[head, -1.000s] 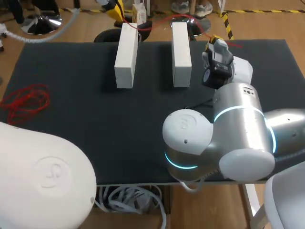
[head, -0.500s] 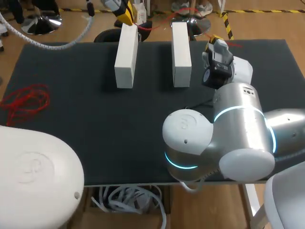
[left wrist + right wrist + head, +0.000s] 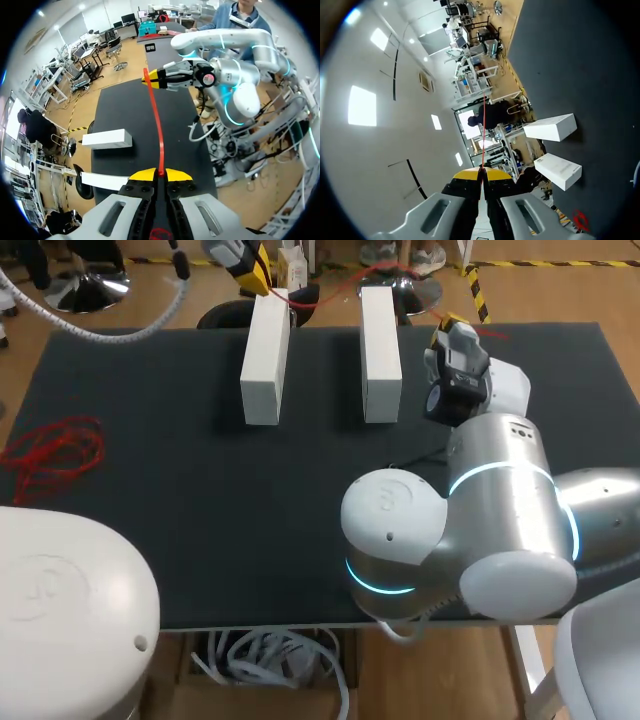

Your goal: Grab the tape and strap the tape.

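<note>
A thin red tape [image 3: 335, 290] runs slack between my two grippers, above the far ends of two white blocks [image 3: 265, 355] [image 3: 380, 340]. My left gripper [image 3: 252, 268] hangs beyond the table's far edge, over the left block's end, shut on one end of the tape [image 3: 159, 125]. My right gripper [image 3: 447, 322] is just right of the right block, shut on the other end. In the left wrist view the tape runs from my left gripper [image 3: 160, 174] to the right gripper [image 3: 151, 81]. In the right wrist view the tape [image 3: 483, 130] leaves the shut right gripper [image 3: 482, 172] as a fine line.
A loose heap of red tape [image 3: 55, 452] lies near the table's left edge. The black table top [image 3: 200, 500] is bare in front of the blocks. My right arm's large joints [image 3: 470, 530] cover the front right part of the table.
The left arm's big white housing at the lower left has drawn leftward, and its gripper has shifted slightly by the left block's far end. The right arm has not moved.
</note>
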Robot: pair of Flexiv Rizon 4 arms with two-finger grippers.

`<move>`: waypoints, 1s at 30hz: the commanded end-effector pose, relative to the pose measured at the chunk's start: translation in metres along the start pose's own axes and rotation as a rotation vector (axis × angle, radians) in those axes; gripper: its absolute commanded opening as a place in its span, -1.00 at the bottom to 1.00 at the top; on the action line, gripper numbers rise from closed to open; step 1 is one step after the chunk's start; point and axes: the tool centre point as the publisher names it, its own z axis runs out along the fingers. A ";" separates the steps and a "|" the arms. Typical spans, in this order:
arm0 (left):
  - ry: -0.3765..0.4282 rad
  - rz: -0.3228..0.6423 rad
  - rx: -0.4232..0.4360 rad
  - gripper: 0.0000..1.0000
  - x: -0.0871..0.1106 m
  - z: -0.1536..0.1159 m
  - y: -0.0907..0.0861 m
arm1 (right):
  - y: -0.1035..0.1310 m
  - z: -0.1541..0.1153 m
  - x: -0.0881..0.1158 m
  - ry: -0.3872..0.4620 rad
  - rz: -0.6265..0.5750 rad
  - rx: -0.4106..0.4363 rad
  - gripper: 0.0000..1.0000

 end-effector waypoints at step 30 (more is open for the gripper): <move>0.001 -0.001 -0.003 -1.00 0.000 0.000 -0.001 | 0.020 -0.005 0.017 0.205 -1.512 0.233 -1.00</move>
